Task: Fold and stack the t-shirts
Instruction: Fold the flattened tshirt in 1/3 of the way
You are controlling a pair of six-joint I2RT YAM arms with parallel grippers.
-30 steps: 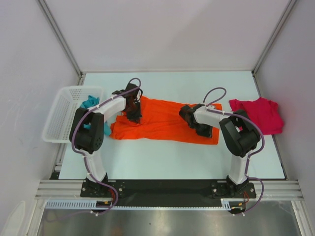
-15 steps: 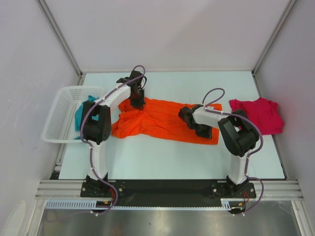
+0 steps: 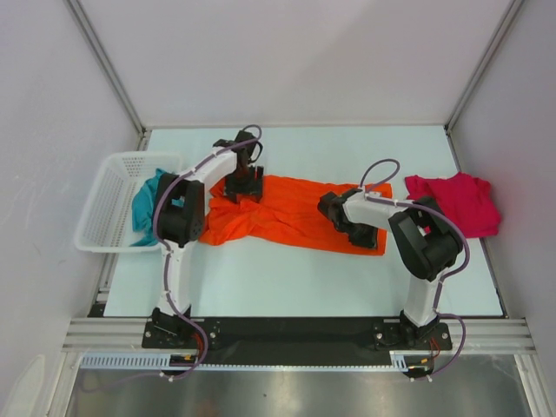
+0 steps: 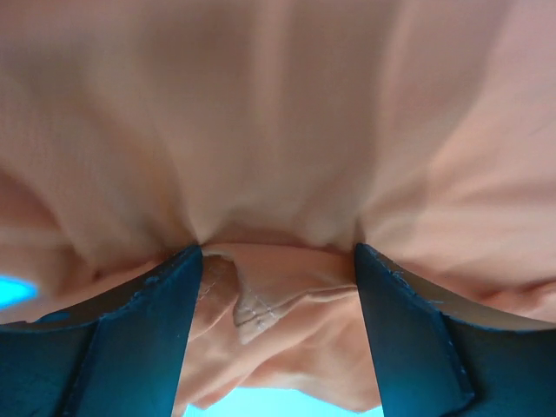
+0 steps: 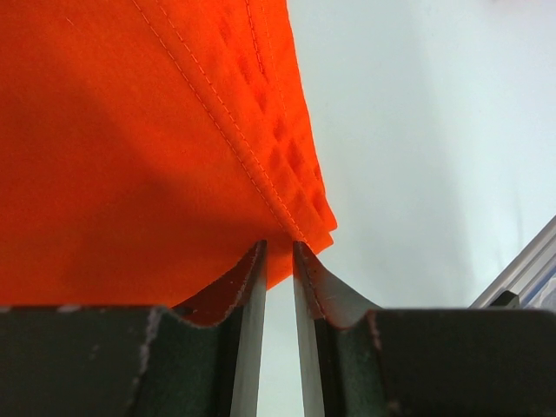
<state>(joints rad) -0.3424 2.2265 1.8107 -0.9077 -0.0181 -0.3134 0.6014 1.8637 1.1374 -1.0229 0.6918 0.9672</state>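
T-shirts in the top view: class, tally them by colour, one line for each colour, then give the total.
Orange t-shirt: 1
Red t-shirt: 1
Teal t-shirt: 1
Total: 3

L gripper (image 4: 278,252) open, R gripper (image 5: 279,245) pinched

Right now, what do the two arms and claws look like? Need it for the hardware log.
Both match. The left arm and right arm have white links, bulky black joint housings and black bases. A thin purple cable loops along each. The left claw and right claw each have two dark, tapering fingers with scooped inner faces. No markings are readable.
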